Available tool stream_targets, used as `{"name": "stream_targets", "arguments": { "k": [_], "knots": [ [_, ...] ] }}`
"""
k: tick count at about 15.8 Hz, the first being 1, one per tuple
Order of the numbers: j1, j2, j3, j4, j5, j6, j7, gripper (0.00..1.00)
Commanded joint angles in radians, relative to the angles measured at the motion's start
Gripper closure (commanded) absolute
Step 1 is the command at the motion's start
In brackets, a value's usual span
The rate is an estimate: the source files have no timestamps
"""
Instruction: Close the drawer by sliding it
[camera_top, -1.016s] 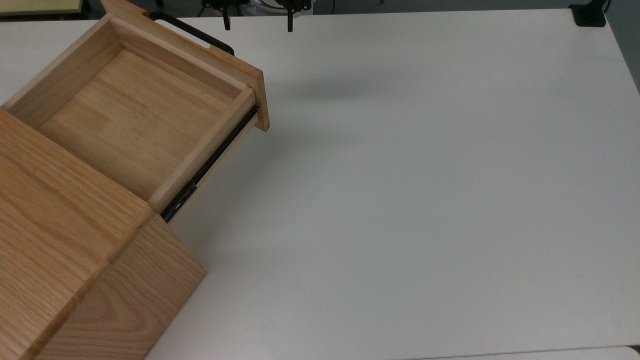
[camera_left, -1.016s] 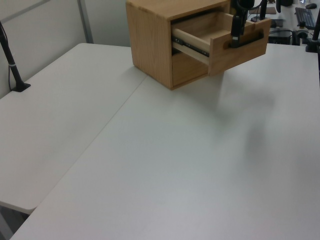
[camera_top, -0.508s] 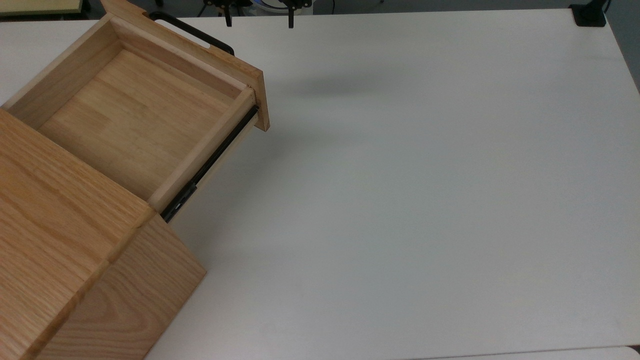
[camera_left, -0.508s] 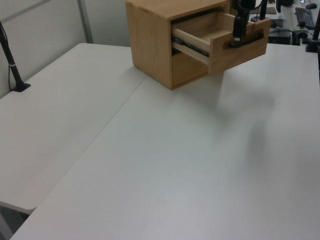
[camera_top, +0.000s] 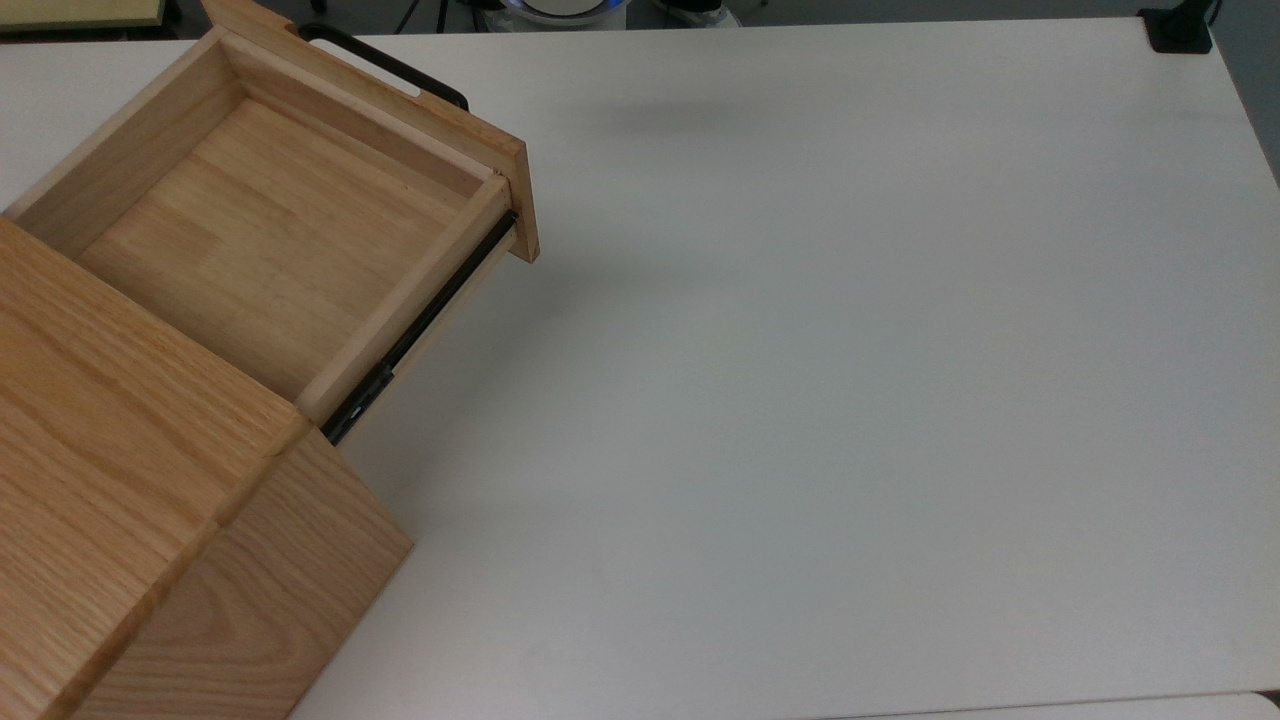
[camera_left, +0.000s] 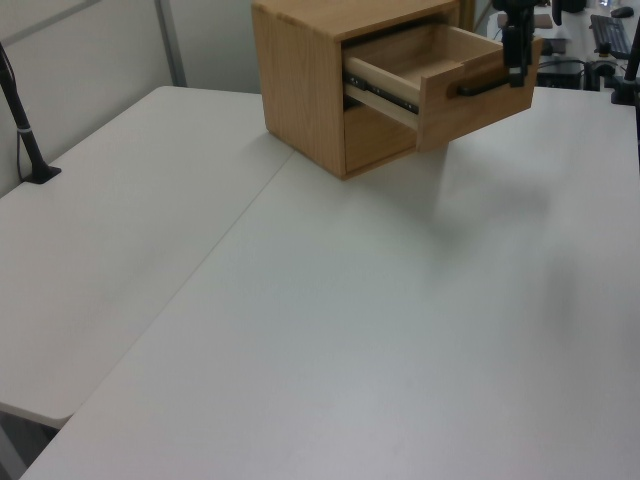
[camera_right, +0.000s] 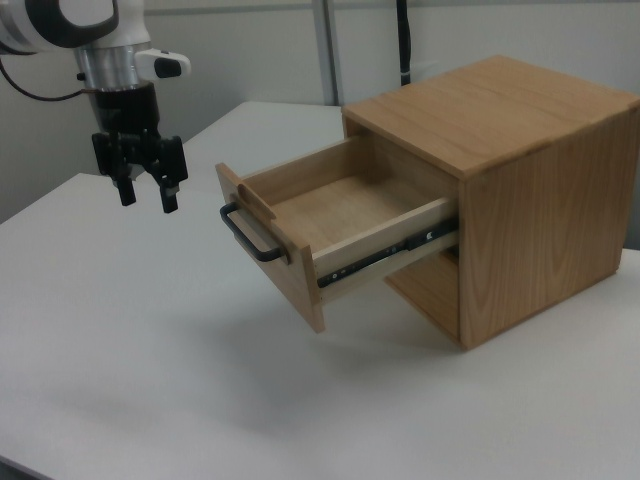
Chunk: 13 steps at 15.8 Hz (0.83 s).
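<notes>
Drawer (camera_right: 330, 225) is wide open, gripper (camera_right: 146, 195) clear of it.

I see the fingers spread apart, holding nothing, pointing down above the white table (camera_right: 120, 330), to the right view's left of the black bar handle (camera_right: 250, 240) and not touching it. The drawer sticks far out of the oak cabinet (camera_right: 520, 180) on its black side rail (camera_right: 385, 255); the tray is empty. In the left view the gripper (camera_left: 516, 60) overlaps the front panel.

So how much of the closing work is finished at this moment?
Nothing is done: the drawer stands pulled far out of the cabinet. The open gripper hangs in front of the handle, apart from it. Left: touch the front and slide it in.
</notes>
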Motion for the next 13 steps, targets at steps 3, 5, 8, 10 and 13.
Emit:
{"name": "stream_targets", "arguments": {
  "k": [3, 5, 8, 10, 13],
  "knots": [
    [-0.078, -0.008, -0.016, -0.067, 0.039, 0.015, 0.202, 0.81],
    [-0.108, -0.002, -0.018, -0.107, 0.041, 0.055, 0.241, 0.86],
    [-0.141, 0.015, -0.026, -0.116, 0.041, 0.133, 0.308, 1.00],
    [-0.151, 0.032, -0.047, -0.112, 0.041, 0.183, 0.322, 1.00],
    [-0.153, 0.067, -0.056, -0.102, 0.038, 0.295, 0.383, 1.00]
  ]
}}
